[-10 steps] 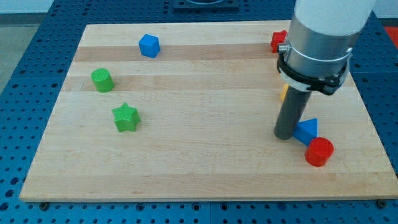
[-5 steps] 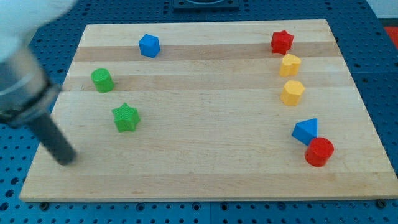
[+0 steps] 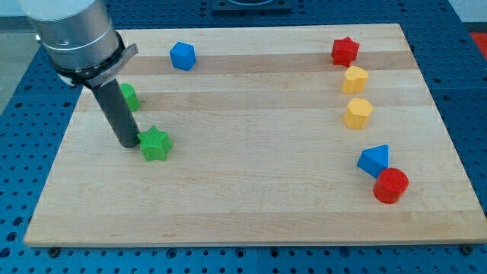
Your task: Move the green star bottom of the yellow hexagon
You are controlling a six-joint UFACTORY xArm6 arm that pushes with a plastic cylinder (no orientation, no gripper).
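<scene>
My tip [image 3: 127, 144] sits on the counter [image 3: 243, 213] right at the left edge of the green star [image 3: 155, 144], touching it or very nearly so. There is no gripper on this arm, only the rod, so nothing is open, closed or held.

The risk I see is in the line of the push. The star has to travel far toward the view's right, to a spot below the yellow hexagon [image 3: 358, 113], and from here the contact looks slightly off the star's middle. A star's points give uneven faces, so I judge it could spin or slip off the tip early and stray toward the view's top or bottom. Near the goal, the blue triangular block [image 3: 374, 160] and the red cylinder [image 3: 390, 185] sit close below the hexagon, so an overshoot could knock them.

Just behind the rod, toward the view's top, a green cylinder [image 3: 128, 97] is partly hidden. Farther off are a blue block [image 3: 183, 55], a second yellow block [image 3: 354, 79] and a red star [image 3: 345, 51], the last two far to the tip's right.

The counter is pale wood in lengthwise strips, resting on a blue perforated base [image 3: 23, 152].
</scene>
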